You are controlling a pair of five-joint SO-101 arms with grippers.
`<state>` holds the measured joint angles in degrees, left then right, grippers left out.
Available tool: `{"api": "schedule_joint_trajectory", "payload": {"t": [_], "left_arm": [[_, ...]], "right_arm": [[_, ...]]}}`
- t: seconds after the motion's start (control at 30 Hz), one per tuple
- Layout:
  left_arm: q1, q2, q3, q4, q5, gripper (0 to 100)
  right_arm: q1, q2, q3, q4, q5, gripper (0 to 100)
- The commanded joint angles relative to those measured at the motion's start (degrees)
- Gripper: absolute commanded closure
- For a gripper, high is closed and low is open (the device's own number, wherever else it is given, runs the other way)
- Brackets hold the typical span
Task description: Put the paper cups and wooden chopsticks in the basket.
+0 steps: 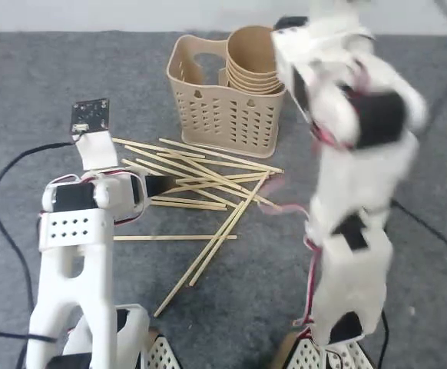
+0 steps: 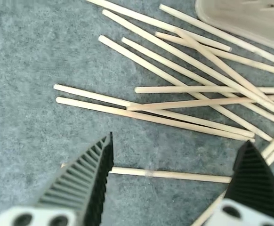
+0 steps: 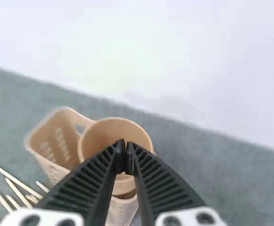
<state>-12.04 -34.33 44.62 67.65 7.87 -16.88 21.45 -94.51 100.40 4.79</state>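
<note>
A stack of brown paper cups (image 1: 253,58) stands inside the beige perforated basket (image 1: 208,108) at the back of the grey mat. Several wooden chopsticks (image 1: 200,184) lie scattered in front of the basket. My left gripper (image 2: 178,140) hangs open just above the chopsticks (image 2: 174,117), with one stick (image 2: 170,174) lying across between its fingers, untouched. My right arm (image 1: 346,100) is raised high beside the basket. Its gripper (image 3: 125,143) is shut with nothing in it, above the cups (image 3: 111,136) and the basket (image 3: 57,141).
The left arm's base (image 1: 77,254) stands at the front left and a black cable (image 1: 8,200) curves along the mat's left side. One chopstick (image 1: 177,237) lies apart, nearer the front. A pale wall (image 3: 174,56) rises behind the mat.
</note>
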Motion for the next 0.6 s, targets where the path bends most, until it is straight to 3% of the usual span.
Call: {"api": "schedule_joint_trajectory", "payload": {"t": [0.0,0.07,0.3,0.57], "left_arm": [[-1.1,-1.7,-1.8,0.0,2.0,62],[-1.1,-1.7,-2.5,1.2,3.8,62],[-0.4,0.5,-2.6,1.1,6.2,62],[3.3,18.5,-10.9,-0.2,8.0,62]], "right_arm": [[1.3,-15.5,5.6,3.1,-0.2,99.1],[4.8,-24.1,17.8,2.9,-0.2,99.1],[5.6,-57.9,68.6,2.1,6.2,99.1],[11.3,-78.9,99.3,-3.1,11.4,99.1]]}}
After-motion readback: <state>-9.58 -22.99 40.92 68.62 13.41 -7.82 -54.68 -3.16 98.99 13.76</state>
